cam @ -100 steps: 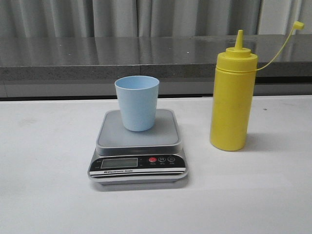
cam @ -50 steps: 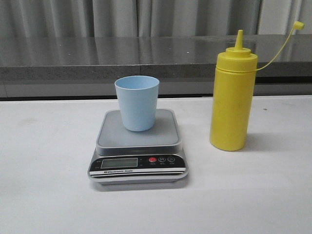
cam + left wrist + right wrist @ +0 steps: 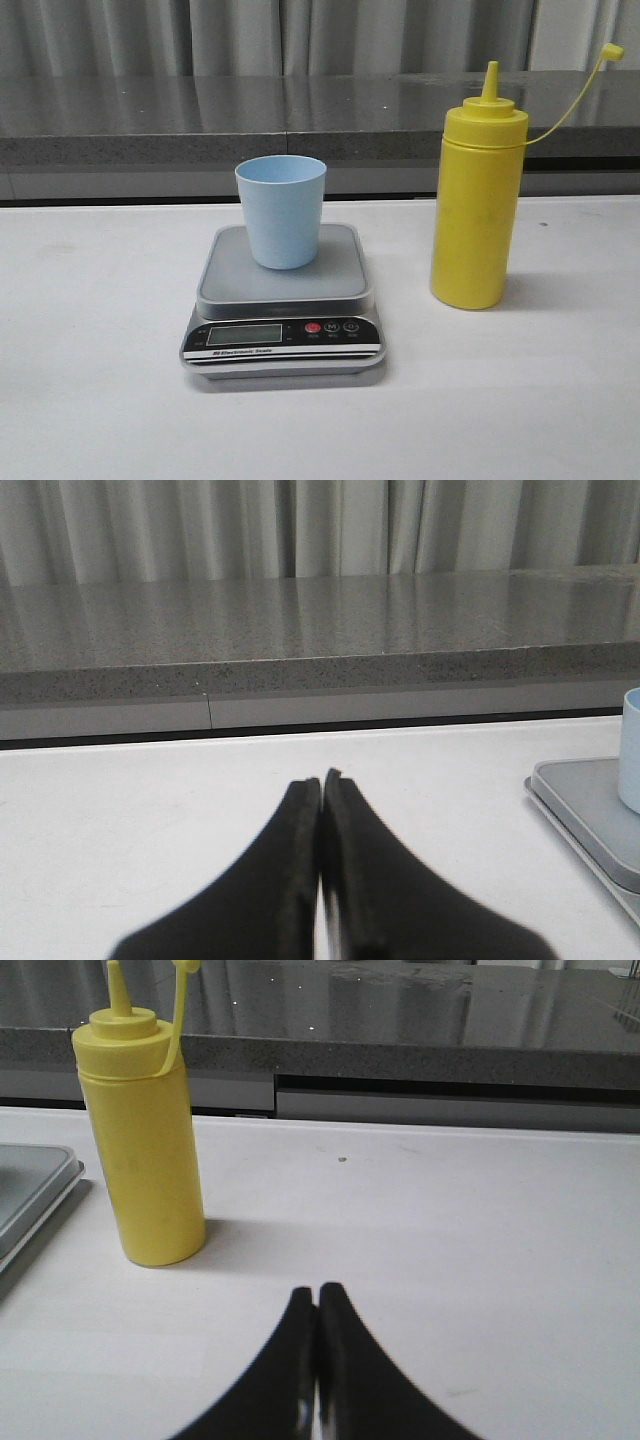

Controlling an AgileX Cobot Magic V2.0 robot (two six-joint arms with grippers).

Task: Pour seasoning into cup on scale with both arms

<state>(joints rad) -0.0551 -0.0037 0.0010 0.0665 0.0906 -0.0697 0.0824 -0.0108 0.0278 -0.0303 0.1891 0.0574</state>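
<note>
A pale blue cup (image 3: pixel 281 210) stands upright on the silver-grey scale (image 3: pixel 284 300) in the middle of the white table. The tall yellow seasoning bottle (image 3: pixel 477 195) stands upright to the right of the scale, its cap strand hanging open. The bottle also shows in the right wrist view (image 3: pixel 140 1135), ahead of my right gripper (image 3: pixel 317 1292), which is shut and empty. My left gripper (image 3: pixel 322 780) is shut and empty, with the scale's edge (image 3: pixel 585 810) and the cup's side (image 3: pixel 631 750) off to one side. Neither arm shows in the front view.
A dark grey stone ledge (image 3: pixel 300 115) runs along the back of the table, with grey curtains behind it. The table's white surface (image 3: pixel 100 330) lies open to the left of the scale and in front of it.
</note>
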